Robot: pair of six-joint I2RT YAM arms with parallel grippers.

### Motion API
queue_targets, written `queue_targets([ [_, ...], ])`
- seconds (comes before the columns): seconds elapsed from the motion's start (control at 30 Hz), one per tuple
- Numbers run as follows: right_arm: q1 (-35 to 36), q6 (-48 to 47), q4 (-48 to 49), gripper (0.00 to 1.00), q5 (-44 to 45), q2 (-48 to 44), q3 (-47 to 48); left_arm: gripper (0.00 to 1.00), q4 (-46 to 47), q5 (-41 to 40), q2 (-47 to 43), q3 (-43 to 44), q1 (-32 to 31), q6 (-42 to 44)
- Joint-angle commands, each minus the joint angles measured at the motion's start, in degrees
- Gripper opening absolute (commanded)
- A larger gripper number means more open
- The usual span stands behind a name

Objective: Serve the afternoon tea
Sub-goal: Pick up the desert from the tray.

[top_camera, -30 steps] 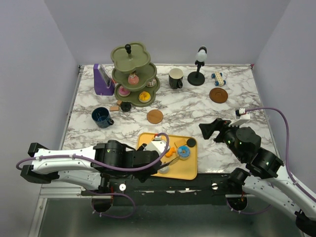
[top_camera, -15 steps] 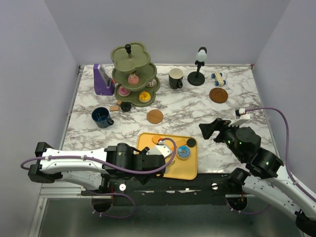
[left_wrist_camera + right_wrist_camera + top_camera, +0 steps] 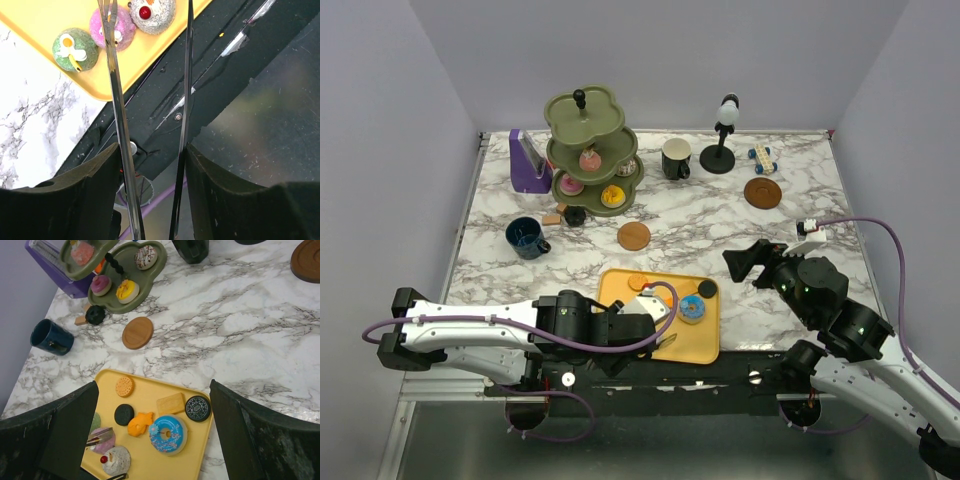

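My left gripper (image 3: 152, 150) holds a pair of metal tongs (image 3: 114, 75) whose blades reach over the near corner of the yellow tray (image 3: 705, 342). One blade crosses the pink cupcake (image 3: 120, 31); the white cherry-topped cupcake (image 3: 152, 12) sits between the blades and a green cupcake (image 3: 75, 49) lies beside them. The tray also holds a blue doughnut (image 3: 168, 434) and several biscuits. My right gripper (image 3: 153, 385) hangs open above the marble just off the tray's far right corner. The olive three-tier stand (image 3: 588, 150) at the back left holds a few cakes.
A dark-blue mug (image 3: 525, 238) stands left of a brown coaster (image 3: 634, 236). A black mug (image 3: 675, 158), a second coaster (image 3: 762, 192), a purple holder (image 3: 527, 160) and a black stand with a white ball (image 3: 723, 135) line the back. The tray sits at the table's near edge.
My left arm has dipped a little, taking the tongs down towards the cupcakes in the near corner. The right arm has stayed still.
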Motion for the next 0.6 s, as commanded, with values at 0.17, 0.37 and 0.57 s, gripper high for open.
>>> queue_targets([
  [0.17,0.24,-0.27,-0.08,1.0,1.15,-0.01,-0.47,0.6,-0.38,2.05,0.74,-1.1,-0.33,-0.33],
  [0.37,0.24,-0.21,-0.08,1.0,1.06,-0.06,-0.46,0.6,-0.72,2.0,1.99,-1.39,-0.35,0.15],
  [0.57,0.24,-0.22,-0.08,1.0,1.15,-0.26,-0.5,0.56,-1.14,1.96,2.59,-0.55,-0.37,0.73],
])
